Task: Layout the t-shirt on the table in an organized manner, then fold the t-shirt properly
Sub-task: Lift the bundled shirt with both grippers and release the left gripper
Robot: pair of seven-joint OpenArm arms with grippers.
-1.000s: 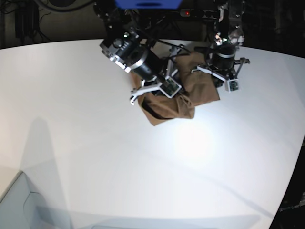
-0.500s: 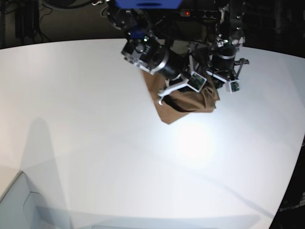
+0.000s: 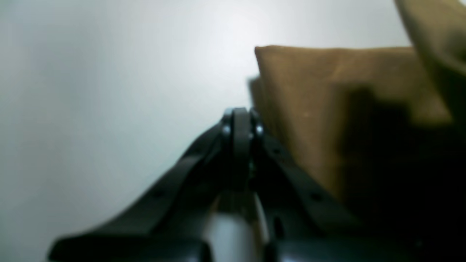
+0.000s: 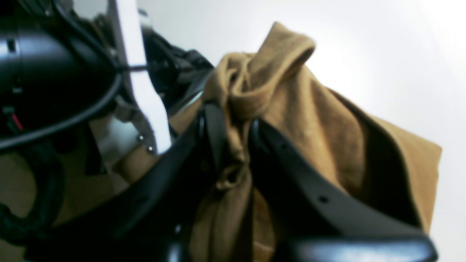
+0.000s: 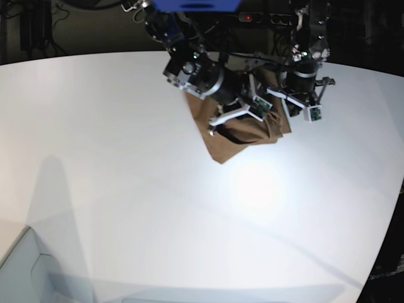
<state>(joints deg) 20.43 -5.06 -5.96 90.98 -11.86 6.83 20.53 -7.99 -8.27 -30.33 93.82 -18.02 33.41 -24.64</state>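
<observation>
Right gripper [image 4: 233, 123]: clamped on a bunched fold of the t-shirt [image 4: 291, 120], cloth pinched between the two black fingers [image 4: 214, 131].
Left gripper [image 3: 240, 123]: jaws pressed together, a thin layer of the shirt between them.
T-shirt: crumpled, hanging from the right jaws; one flat corner pinched in the left jaws.
Table [image 5: 126, 158]: white, under both jaws.

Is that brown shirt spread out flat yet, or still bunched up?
Bunched up. The shirt is gathered in folds, pinched in the right gripper and hanging over the table.
</observation>
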